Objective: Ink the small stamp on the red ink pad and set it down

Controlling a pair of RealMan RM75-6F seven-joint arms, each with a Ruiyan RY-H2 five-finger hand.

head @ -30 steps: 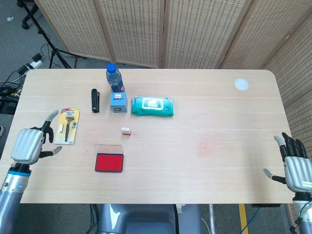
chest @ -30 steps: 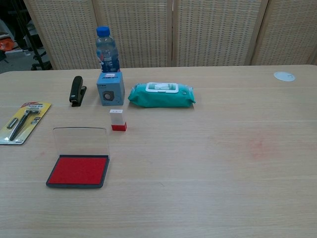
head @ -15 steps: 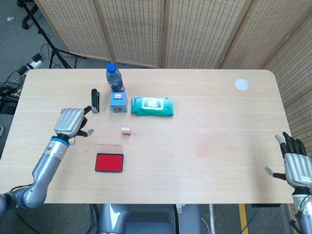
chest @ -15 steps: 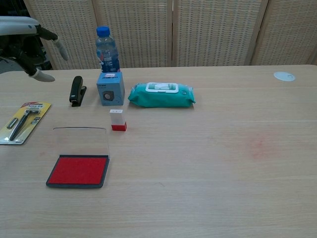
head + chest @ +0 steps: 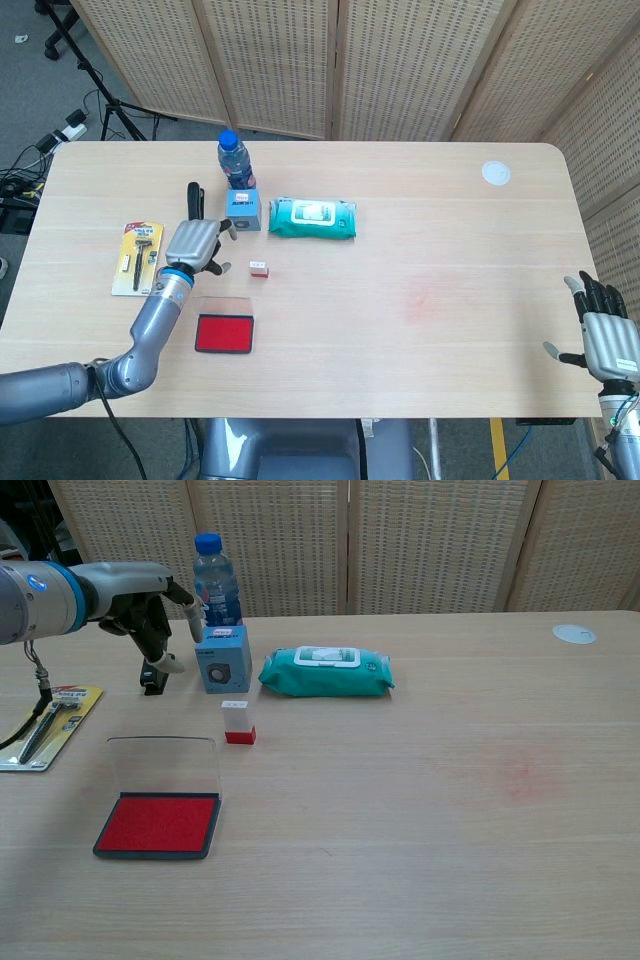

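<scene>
Hovering over table (image 5: 420, 200) in head view: left hand (image 5: 193, 243), fingers spread, holding nothing, small stamp (image 5: 259, 268) just right of it, red ink pad (image 5: 224, 332) nearer the robot. Right hand (image 5: 608, 338) empty, fingers apart, far off at table edge.

Chest view: left hand (image 5: 150, 605) raised, fingers loosely apart, small stamp (image 5: 238, 723) below-right, untouched; red ink pad (image 5: 160, 822) open, closer in. Right hand out of frame.

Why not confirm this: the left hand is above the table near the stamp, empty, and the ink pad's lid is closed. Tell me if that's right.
Not quite. The ink pad has its lid open: the chest view shows the clear lid standing up behind the bare red pad. The rest holds: the left hand is above the table near the stamp, empty.
</scene>
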